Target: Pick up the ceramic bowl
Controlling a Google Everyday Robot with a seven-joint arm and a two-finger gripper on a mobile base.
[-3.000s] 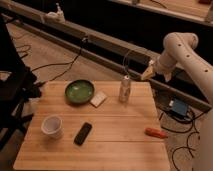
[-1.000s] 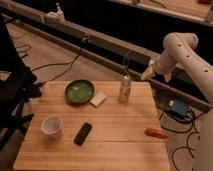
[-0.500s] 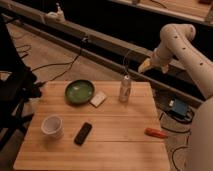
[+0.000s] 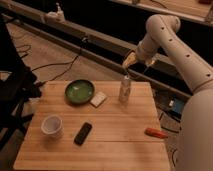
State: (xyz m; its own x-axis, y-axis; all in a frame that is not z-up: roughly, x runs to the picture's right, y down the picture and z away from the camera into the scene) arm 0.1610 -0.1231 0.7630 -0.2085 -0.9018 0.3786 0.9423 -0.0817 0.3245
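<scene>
Since the earlier frames the white arm has swung to the left in the camera view, and it now carries the gripper from beside the table to a place above its far edge, just over the tall can. Nothing on the wooden table has moved. The ceramic bowl sits in the same place at the far left part of the table, with its green inside facing up and nothing in it that I can see. It is well apart from the gripper. A small white block lies just beside the bowl, between it and the can. The gripper is open, and it holds nothing. I judge that the reach has only started, and the gripper must still travel further left and go down to the rim.
</scene>
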